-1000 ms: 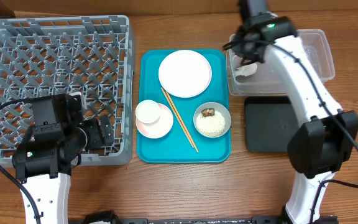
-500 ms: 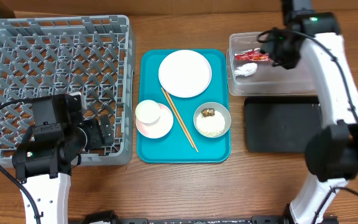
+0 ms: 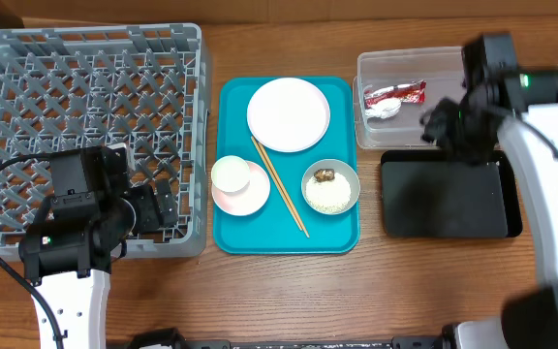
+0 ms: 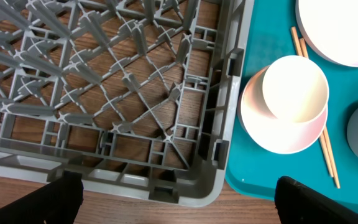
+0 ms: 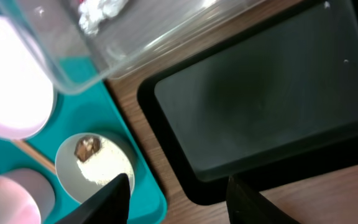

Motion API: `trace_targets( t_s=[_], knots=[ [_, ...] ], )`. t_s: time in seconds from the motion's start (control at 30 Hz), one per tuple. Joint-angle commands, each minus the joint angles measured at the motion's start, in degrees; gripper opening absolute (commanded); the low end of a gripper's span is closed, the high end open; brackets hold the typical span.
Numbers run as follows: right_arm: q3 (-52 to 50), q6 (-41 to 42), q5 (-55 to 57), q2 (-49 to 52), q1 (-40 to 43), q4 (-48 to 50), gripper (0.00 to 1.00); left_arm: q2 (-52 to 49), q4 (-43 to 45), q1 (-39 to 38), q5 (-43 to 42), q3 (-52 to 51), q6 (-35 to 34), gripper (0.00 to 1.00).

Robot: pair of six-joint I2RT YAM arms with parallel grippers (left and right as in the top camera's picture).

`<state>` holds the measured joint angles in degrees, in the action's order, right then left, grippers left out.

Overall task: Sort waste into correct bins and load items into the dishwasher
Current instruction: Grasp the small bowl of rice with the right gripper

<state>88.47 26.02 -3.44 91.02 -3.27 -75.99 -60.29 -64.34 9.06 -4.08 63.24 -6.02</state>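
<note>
My right fingers (image 5: 178, 190) stand spread and empty over the black tray (image 5: 260, 106). The bowl (image 5: 62, 163) of rice (image 5: 104, 169) sits on the teal tray (image 5: 101, 115) just left of them, farther from my left fingers (image 4: 178, 193), also spread, over the rack (image 4: 225, 106).

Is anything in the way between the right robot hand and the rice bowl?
Nothing visible blocks it. The right gripper is open; only a corner of the flat black tray, bare table and the teal tray rim lie between it and the bowl.
</note>
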Motion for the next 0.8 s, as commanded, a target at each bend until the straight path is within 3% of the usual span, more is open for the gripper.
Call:
trace_targets(
  t_s=[0.0, 0.23, 0.43, 0.67, 0.77],
  knots=[
    [-8.09, -6.82, -6.51, -8.61, -2.05, 4.26, 0.54, -0.37, 0.02, 0.31, 0.00, 1.29, -0.42, 1.00],
    [-15.61, -8.72, -10.64, -9.79, -13.68, 13.73, 0.59, -0.37, 0.04, 0.31, -0.02, 1.29, -0.44, 1.00],
    [-16.04, -7.80, -4.76, -4.42, -27.26, 23.54, 0.63, -0.37, 0.02, 0.31, -0.02, 1.29, -0.42, 1.00],
    [-16.04, -3.58, 4.17, 5.70, -36.06, 30.77, 0.62, -0.37, 0.02, 0.31, -0.02, 1.29, -0.42, 1.00],
    [-16.04, -0.81, 5.31, 9.92, -37.20, 32.28, 0.56, -0.37, 0.02, 0.31, -0.02, 1.29, -0.42, 1.00]
  ],
)
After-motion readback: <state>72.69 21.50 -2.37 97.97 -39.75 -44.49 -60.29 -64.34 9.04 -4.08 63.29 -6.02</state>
